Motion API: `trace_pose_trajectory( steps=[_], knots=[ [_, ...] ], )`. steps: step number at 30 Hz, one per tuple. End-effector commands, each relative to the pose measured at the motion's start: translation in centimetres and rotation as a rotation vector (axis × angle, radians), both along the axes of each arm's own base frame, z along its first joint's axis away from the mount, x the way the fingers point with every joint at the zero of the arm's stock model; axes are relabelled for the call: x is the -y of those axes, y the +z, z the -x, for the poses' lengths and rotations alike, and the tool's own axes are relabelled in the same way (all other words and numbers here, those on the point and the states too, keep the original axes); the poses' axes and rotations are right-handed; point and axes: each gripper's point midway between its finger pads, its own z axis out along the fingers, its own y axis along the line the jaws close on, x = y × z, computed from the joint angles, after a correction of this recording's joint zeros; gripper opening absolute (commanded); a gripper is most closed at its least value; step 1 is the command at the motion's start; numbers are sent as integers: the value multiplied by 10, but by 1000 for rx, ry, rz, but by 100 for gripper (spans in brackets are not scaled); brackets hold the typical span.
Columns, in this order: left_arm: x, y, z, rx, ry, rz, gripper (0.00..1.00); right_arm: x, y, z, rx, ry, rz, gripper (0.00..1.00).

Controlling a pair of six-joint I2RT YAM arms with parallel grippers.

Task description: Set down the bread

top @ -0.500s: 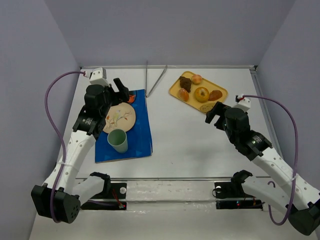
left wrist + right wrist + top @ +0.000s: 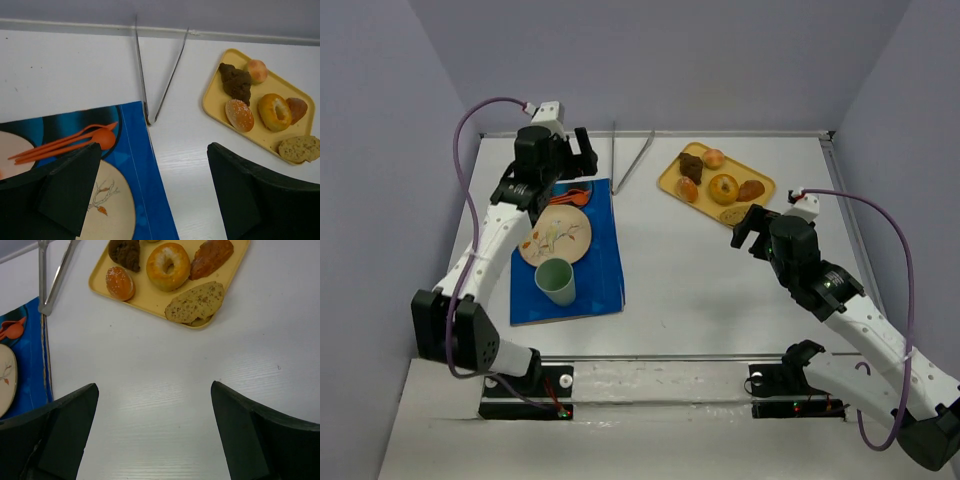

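Bread (image 2: pixel 210 257) sits on tray (image 2: pixel 147 297), tight beside ring bun (image 2: pixel 167 266). L gripper (image 2: pixel 152 160) & R gripper (image 2: pixel 154 390): jaws spread, empty. Risk: crowded tray, so wrong roll may get grabbed.

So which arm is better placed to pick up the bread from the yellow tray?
Right. The right gripper hovers open beside the yellow tray, the bread close ahead of it. The left gripper, also open, hangs over the blue mat, farther away.
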Motion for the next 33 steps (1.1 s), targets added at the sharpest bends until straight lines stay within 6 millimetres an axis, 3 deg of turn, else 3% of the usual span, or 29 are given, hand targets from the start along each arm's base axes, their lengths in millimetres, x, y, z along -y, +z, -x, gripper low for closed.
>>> trace_pose_trajectory(
  steps=[1,2,3,4,5,6,7,8,9,10,11,12,13,14,15,16,20,29,33],
  knots=[
    [22,-13,-39,-46,-120,-90,99,2,15,-4,52,-3,16,100],
    [27,0,-49,-26,-138,-93,99,2,13,-4,48,2,31,100],
    [31,-7,-55,-51,-160,-107,99,2,12,-5,45,4,38,100],
    [37,-31,-67,-99,-180,-136,99,2,10,-5,38,11,48,100],
    [41,-15,-80,-68,-188,-144,99,2,9,-5,35,14,56,100],
    [43,-46,-90,-147,-194,-180,99,1,8,-6,32,18,56,100],
    [47,-57,-97,-170,-198,-216,99,0,7,-6,30,22,58,100],
    [50,-39,-110,-138,-187,-223,99,0,6,-6,27,26,66,100],
    [50,-73,-118,-215,-200,-273,99,0,5,-6,24,30,68,100],
    [48,-83,-125,-239,-183,-298,99,0,4,-6,23,28,73,100],
    [51,-90,-130,-260,-186,-308,99,0,3,-6,21,31,76,100],
    [56,-73,-141,-223,-190,-309,99,1,1,-6,18,28,83,100],
    [60,-86,-148,-252,-205,-311,99,2,1,-6,19,24,85,100],
    [62,-103,-147,-290,-211,-317,99,2,1,-6,19,25,86,100],
    [68,-96,-152,-269,-215,-309,99,2,-1,-6,17,23,89,100],
    [71,-108,-156,-282,-219,-313,99,3,-2,-6,15,21,93,100],
    [85,-125,-163,-281,-234,-286,99,4,-3,-7,12,12,102,100],
    [89,-183,-174,-348,-196,-322,99,10,-6,-6,12,-14,114,100],
    [94,-198,-179,-361,-179,-287,99,12,-6,-6,12,-21,118,100]
  ],
)
